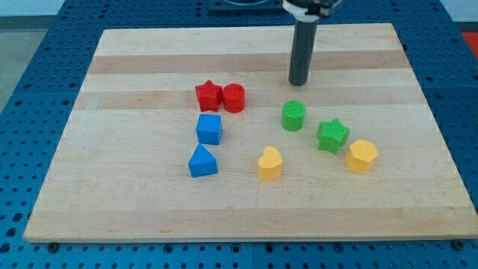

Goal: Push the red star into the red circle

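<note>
The red star [208,96] lies left of centre on the wooden board [134,194]. The red circle [234,98], a short cylinder, stands right against the star's right side; the two touch. My tip [299,82] rests on the board toward the view's top right of them, well apart from the red circle and a little above the green circle [293,116].
A blue cube [210,128] sits just below the red star, a blue triangle-like block [202,161] below it. A yellow heart [269,164], a green star [332,135] and a yellow hexagon [361,156] lie toward the view's lower right.
</note>
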Robot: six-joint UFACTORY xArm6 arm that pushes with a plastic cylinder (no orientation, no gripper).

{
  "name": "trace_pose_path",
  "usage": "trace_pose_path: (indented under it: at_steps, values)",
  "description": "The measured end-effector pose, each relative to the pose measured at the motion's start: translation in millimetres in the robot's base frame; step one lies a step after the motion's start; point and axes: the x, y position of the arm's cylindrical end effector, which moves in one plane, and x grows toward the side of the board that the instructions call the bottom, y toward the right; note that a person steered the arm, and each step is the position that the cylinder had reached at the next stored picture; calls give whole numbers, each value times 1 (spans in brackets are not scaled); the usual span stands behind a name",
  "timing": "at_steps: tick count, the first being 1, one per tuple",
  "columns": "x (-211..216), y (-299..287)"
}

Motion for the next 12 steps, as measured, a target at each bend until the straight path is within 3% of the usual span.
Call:
trace_pose_path:
  at_steps: [1, 4, 6, 7, 10, 12]
  values:
    - [-35, 0]
    - [-56, 0]
    - [-113, 0]
    - [-105, -37]
    - [30, -228]
    - [67, -209]
